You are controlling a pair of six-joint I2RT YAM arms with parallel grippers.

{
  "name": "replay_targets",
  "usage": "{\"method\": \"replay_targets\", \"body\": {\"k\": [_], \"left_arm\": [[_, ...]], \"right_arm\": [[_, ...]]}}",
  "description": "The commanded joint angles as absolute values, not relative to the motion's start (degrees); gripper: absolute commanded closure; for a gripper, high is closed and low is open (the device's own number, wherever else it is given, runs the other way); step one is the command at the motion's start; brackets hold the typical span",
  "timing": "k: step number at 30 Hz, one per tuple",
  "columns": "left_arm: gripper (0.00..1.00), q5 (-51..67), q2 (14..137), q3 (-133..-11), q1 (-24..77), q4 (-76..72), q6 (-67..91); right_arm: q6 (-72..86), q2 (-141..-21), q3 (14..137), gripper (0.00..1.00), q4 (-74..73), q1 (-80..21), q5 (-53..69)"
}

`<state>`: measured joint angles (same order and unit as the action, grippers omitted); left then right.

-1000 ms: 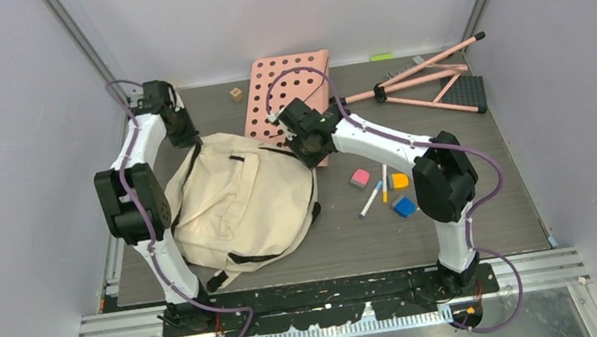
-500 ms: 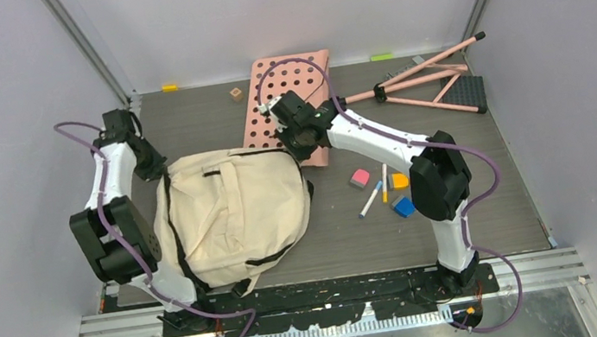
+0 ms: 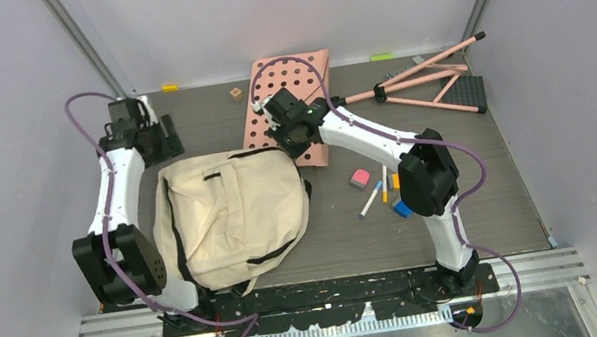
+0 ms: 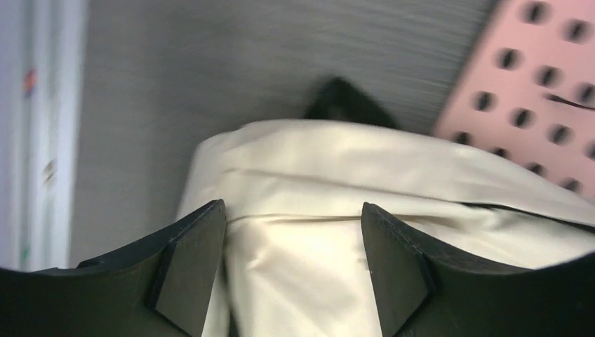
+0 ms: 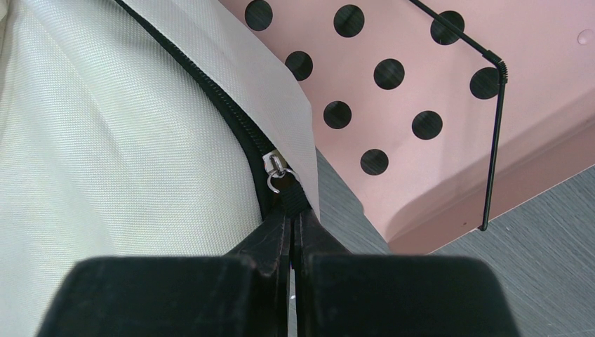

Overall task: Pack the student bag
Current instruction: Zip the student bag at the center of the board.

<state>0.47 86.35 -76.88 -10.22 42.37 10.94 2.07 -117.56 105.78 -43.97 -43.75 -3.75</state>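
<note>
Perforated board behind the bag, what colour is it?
The board is pink; clearest from the right wrist.

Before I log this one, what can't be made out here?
Student bag contents: all views, its cream fabric covers them.
Right gripper grip: right wrist, shut fingertips hide what they pinch.
Blue block: top view, right arm overlaps it.
Dark shape behind bag: left wrist, blurred.

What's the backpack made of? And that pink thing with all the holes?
The student bag looks like matte cream woven cloth: fine weave shows and it folds softly. Its zipper slider shines like metal. The pink board looks smooth and stiff, plastic or painted metal; I cannot tell which.
</note>
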Motion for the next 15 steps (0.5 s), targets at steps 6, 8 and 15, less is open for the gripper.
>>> {"method": "replay_targets", "body": {"k": [6,8,15], "left_arm": [[0.28,28.1,94.6,-83.5,3.9,31.4,-1.3],[0.28,30.1,97.0,-84.4,5.9,30.7,-2.6],[0.31,37.8,101.2,-84.8,8.6,28.2,-4.4]], "right_arm": [[1.2,-117.2,109.6,1.0,-44.8,-43.5,-3.9],[1.1,-117.3,110.2,0.99,-45.1,-43.4,-3.7],[1.6,-117.8,110.7,1.0,-45.8,-43.4,-3.2]]}}
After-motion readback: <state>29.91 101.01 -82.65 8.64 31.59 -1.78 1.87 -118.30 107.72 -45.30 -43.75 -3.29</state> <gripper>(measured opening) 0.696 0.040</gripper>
